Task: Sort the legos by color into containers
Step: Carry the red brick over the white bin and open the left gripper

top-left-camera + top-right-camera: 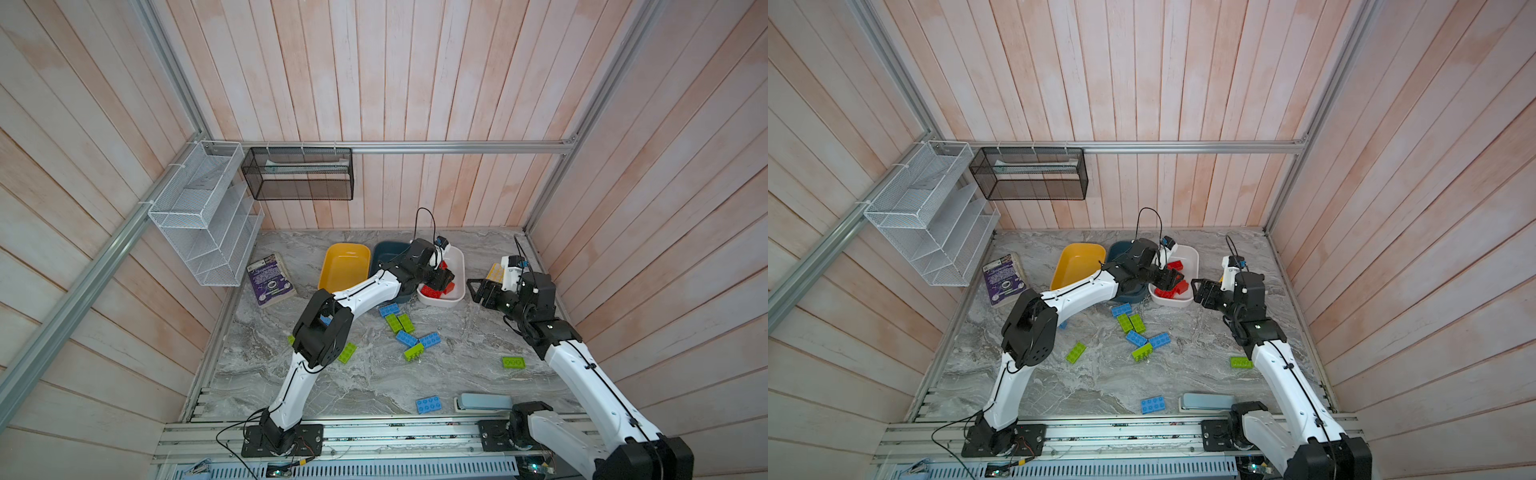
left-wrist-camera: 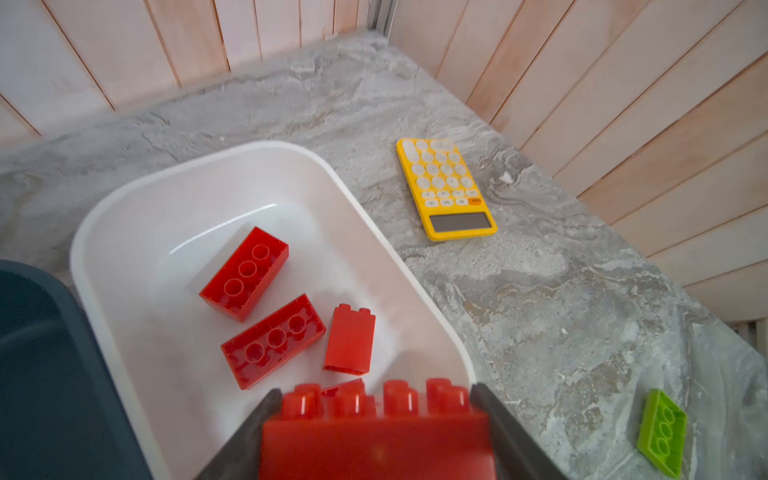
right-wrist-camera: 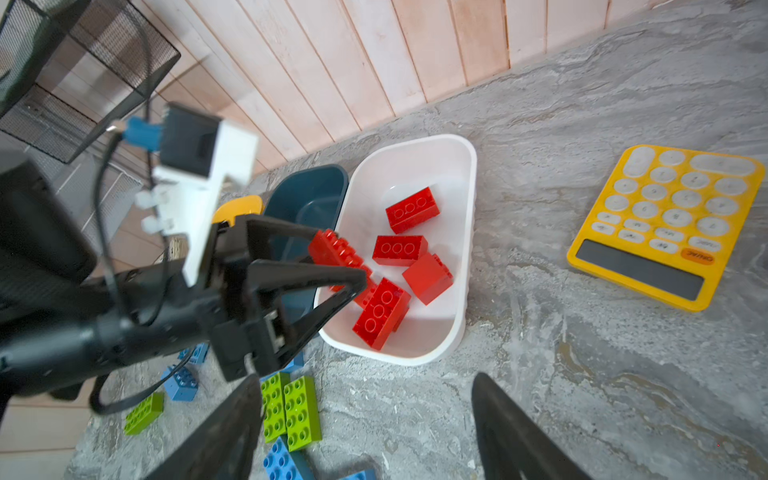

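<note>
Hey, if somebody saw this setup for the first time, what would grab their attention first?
The left gripper, clamped on a red brick over the edge of the white tub, with four red bricks lying inside it. Next, the scatter of blue bricks and lime green bricks mid-table, and the yellow calculator lying on the table beside the tub.

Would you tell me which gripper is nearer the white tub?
Left. The left gripper hangs over the white tub, gripping a red brick; the right gripper is beside it, apart.
</note>
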{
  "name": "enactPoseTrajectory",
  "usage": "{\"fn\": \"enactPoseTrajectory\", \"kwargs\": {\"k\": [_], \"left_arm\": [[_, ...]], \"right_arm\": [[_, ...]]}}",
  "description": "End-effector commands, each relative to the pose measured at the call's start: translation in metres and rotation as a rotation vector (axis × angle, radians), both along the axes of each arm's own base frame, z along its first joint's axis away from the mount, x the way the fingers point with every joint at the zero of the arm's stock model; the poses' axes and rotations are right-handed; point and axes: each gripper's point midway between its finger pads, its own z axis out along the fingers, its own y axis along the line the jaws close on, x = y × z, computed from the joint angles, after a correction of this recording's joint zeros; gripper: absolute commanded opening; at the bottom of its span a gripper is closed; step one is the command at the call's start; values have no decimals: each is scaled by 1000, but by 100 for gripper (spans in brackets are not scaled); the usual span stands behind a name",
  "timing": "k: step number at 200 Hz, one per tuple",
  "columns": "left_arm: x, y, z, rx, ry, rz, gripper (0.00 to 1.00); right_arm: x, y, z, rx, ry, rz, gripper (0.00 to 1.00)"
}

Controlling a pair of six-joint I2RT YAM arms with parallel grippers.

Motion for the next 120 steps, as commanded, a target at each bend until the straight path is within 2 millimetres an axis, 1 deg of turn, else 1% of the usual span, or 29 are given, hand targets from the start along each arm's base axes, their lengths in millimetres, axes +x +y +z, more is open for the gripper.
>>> {"fn": "enactPoseTrajectory", "kwargs": {"k": [1,12,19,26,37,53,56,67,69,74,86,88,90,91,94,99,102,120], "left_arm": [[5,0,-18,40,47,-6,62],[10,1,-19,48,46,4,68],[14,3,-18,49,43,13,75],[15,4,-15,44,41,17,81],[18,7,-8,34,34,27,86],[21,13,9,20,16,49,91],[21,15,14,18,10,53,93],[20,23,30,9,-12,73,95],[20,25,31,10,-15,77,96],[19,29,42,4,-30,88,96],[13,44,60,-6,-55,128,96],[12,47,60,-5,-54,134,96],[11,49,67,-15,-63,141,96],[10,50,65,-14,-62,143,96],[6,54,71,-21,-68,149,96],[1,61,81,-39,-81,161,96],[-3,65,80,-39,-77,168,96],[-29,90,95,-92,-89,197,97]], "right_arm": [[-12,5,-13,-34,43,4,79],[-16,8,-15,-44,48,15,79],[-19,10,-16,-50,51,23,79],[-21,11,-16,-55,53,30,80],[-25,14,-17,-65,60,48,82],[-31,21,-20,-82,79,79,85],[-32,24,-22,-86,83,88,86],[-37,32,-29,-102,105,115,87],[-38,33,-31,-106,110,120,87],[-41,38,-36,-115,119,132,88],[-47,48,-53,-151,157,163,89],[-47,48,-56,-156,164,161,89],[-47,46,-60,-163,175,156,89],[-49,50,-61,-166,175,170,89],[-52,55,-66,-177,185,186,90],[-55,57,-76,-193,208,193,90],[-56,58,-81,-202,219,197,90],[-61,65,-110,-251,276,218,94]]}}
